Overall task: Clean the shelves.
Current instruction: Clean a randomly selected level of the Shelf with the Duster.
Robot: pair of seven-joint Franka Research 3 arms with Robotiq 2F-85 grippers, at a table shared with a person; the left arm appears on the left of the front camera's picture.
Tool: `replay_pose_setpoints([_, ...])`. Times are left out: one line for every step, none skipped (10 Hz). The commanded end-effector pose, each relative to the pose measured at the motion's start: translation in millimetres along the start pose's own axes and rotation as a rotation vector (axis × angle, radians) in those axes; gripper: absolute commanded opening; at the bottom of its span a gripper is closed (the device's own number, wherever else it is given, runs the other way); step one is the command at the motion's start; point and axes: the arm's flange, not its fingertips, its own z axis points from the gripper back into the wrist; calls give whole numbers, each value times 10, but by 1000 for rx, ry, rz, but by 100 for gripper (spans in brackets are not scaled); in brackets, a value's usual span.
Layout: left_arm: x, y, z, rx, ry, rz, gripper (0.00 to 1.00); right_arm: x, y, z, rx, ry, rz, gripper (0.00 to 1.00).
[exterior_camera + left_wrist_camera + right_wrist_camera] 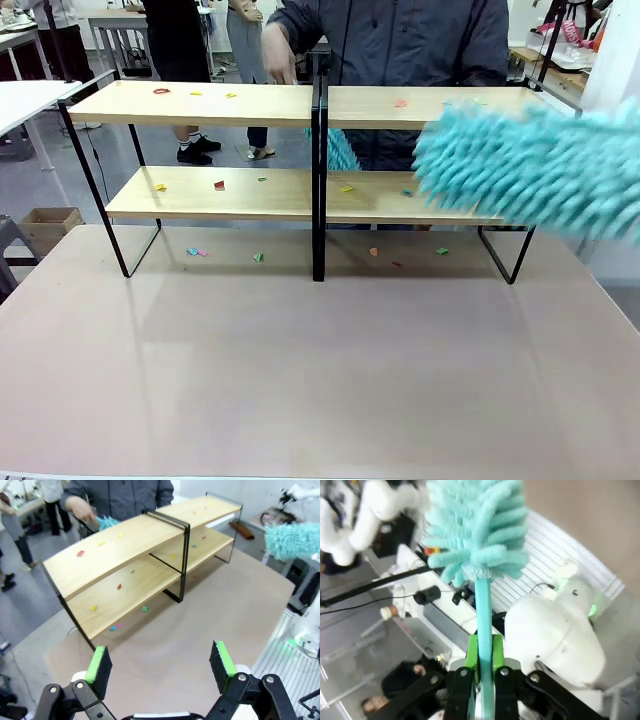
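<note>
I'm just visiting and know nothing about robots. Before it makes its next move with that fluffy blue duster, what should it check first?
1. Grip: the right gripper is shut on the handle of the duster. Ok.
2. Spare arm: the left gripper is open, empty, back from the shelves. Ok.
3. Dirt left: coloured scraps lie on the boards. Not ok.
4. Clear way: a person's hand is at the top board. Not ok.
5. Contact: the duster is blurred, touching a board or not. Cannot tell.
</note>
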Motion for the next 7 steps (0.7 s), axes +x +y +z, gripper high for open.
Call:
replay_pose_setpoints([2,-6,19,11,-1,2,100,-188,-136,334,32,-99,-34,12])
replay_pose_setpoints([2,-6,19,11,-1,2,100,-188,-136,334,32,-99,-34,12])
replay_pose_setpoints([2,-6,19,11,-1,2,100,56,18,-63,-5,14,2,12])
replay_pose_setpoints([2,-6,19,11,-1,2,100,271,155,-189,-79,100,46,12])
replay_pose_setpoints([2,-6,19,11,-1,2,100,633,244,-334,-112,148,53,12])
replay_pose_setpoints([2,-6,19,11,-1,2,100,1005,329,-500,-150,163,67,12])
replay_pose_setpoints([2,-6,19,11,-1,2,100,1377,380,-685,-189,160,36,12])
